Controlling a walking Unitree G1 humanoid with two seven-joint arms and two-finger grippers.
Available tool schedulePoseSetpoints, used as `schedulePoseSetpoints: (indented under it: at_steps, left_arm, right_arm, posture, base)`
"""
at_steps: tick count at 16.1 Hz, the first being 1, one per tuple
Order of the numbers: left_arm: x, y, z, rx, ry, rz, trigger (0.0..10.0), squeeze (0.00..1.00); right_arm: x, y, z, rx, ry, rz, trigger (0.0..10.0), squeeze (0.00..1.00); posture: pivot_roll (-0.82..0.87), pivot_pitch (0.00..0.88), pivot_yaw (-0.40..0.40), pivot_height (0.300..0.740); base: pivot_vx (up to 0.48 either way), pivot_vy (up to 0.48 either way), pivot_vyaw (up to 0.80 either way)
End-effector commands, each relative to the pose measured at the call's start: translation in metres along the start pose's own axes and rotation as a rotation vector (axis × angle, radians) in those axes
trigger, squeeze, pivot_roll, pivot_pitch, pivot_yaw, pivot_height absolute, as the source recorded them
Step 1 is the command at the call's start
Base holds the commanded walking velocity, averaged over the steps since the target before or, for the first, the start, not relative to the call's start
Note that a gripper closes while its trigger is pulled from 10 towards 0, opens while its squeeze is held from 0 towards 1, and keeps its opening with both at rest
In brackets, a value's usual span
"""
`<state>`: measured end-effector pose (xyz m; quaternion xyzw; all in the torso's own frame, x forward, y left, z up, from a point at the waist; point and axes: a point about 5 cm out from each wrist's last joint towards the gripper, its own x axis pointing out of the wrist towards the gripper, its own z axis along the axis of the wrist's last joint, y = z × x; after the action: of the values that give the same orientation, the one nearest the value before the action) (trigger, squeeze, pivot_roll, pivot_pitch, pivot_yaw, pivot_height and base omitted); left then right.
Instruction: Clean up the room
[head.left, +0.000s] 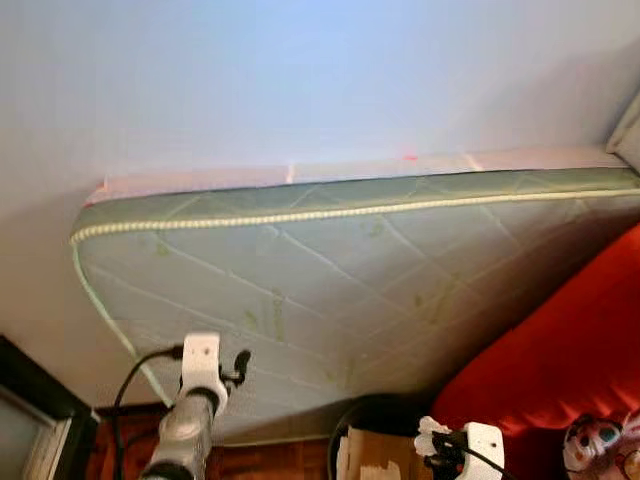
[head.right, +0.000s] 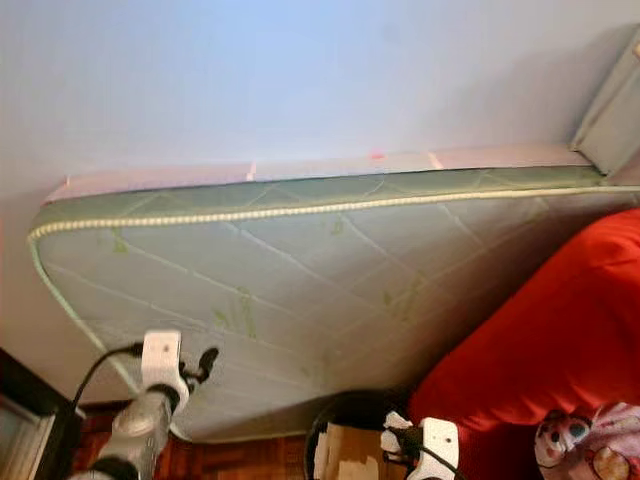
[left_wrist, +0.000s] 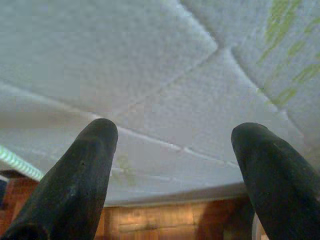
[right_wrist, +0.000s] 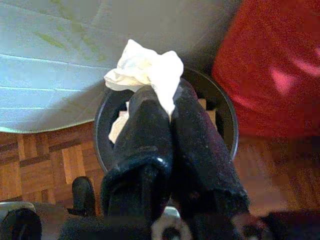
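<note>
Pinching crumpled tissue, right tool above black bin

Black bin on parquet floor

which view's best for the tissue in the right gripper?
Right wrist view: the crumpled white tissue sits pinched between the right gripper fingertips, directly over the black bin. In the eye views it is a small white scrap at the frame's bottom edge. The left wrist view faces the mattress.
</note>
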<state>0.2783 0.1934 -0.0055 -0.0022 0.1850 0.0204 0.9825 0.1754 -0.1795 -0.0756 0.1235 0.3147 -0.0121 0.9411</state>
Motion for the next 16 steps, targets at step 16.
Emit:
schedulePoseSetpoints:
  at_steps: [16]
  left_arm:
    - [-0.032,-0.015,0.004,0.045,-0.19,-0.039,10.0,0.0]
  right_arm:
    - [0.015,0.01,0.06,-0.04,-0.272,0.028,10.0,0.0]
  posture:
    - [0.01,0.012,-0.094,0.736]
  base:
    - [0.0,0.0,0.0]
